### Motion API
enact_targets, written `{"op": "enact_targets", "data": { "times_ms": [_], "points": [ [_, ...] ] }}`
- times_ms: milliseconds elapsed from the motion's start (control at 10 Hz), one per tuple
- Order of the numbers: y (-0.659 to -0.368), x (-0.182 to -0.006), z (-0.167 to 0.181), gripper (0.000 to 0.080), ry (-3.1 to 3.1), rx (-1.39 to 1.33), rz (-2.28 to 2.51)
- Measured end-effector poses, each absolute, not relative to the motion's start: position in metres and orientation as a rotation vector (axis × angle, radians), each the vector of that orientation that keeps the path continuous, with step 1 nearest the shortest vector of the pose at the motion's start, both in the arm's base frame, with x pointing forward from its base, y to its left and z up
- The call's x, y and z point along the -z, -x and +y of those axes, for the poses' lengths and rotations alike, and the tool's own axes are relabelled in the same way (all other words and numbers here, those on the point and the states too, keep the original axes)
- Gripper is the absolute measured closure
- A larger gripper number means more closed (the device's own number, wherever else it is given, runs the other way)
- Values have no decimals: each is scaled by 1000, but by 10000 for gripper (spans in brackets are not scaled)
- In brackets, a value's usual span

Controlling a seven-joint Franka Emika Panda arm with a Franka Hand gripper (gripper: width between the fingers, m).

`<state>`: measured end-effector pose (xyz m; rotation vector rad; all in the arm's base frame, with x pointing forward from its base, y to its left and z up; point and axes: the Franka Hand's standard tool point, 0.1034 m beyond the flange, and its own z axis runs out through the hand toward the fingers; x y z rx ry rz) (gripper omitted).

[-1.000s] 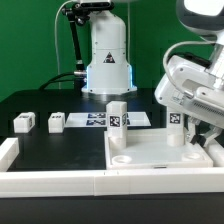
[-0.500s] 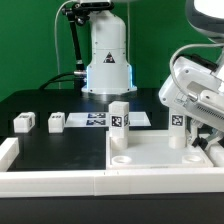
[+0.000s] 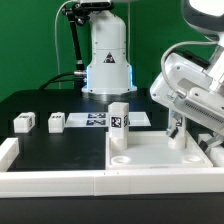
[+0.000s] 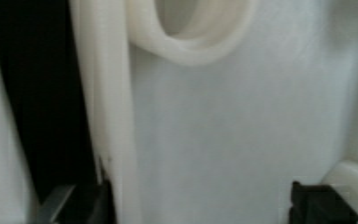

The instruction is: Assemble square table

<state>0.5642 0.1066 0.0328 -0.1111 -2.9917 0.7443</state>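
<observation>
**Pincer wide above the square table top**

The square table top (image 3: 155, 150), a white slab with a raised rim, lies flat on the black surface (image 3: 60, 145). It sits at the exterior view's right, just behind the white border rail (image 3: 50, 182) along the front.

Two legs stand upright on it. A tagged leg (image 3: 119, 125) is near the corner toward the exterior view's left. A second leg (image 3: 177, 133) is near the far corner on the exterior view's right.

The pincer (image 3: 177, 120) hangs low around that second leg. Whether it touches the leg cannot be told from this angle.

In the wrist view the dark fingertips (image 4: 336, 200) stand at opposite edges of the picture, wide apart. Between them shows the slab's white face, with a long raised ridge and a round ring (image 4: 197, 45) moulded into it.

At the exterior view's left, a loose leg (image 3: 23, 123) and another loose leg (image 3: 56, 122) sit on the surface near each other, well apart from the slab. Behind them the marker board (image 3: 95, 119) lies flat in front of the robot base (image 3: 107, 55).
</observation>
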Motion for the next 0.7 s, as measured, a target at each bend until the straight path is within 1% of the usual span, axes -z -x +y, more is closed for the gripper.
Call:
{"op": "enact_targets", "data": {
  "times_ms": [100, 200, 300, 400, 600, 700],
  "points": [
    [-565, -35, 105, 171, 123, -750, -2992],
    [-566, -37, 104, 171, 134, -755, -2992],
    [-567, -43, 105, 154, 148, -761, -2997],
    [-570, -54, 106, 154, 183, -760, -3016],
    [-570, -85, 103, 150, 267, -767, -3055],
    [-569, -99, 99, 150, 291, -769, -3068]
  ]
}}
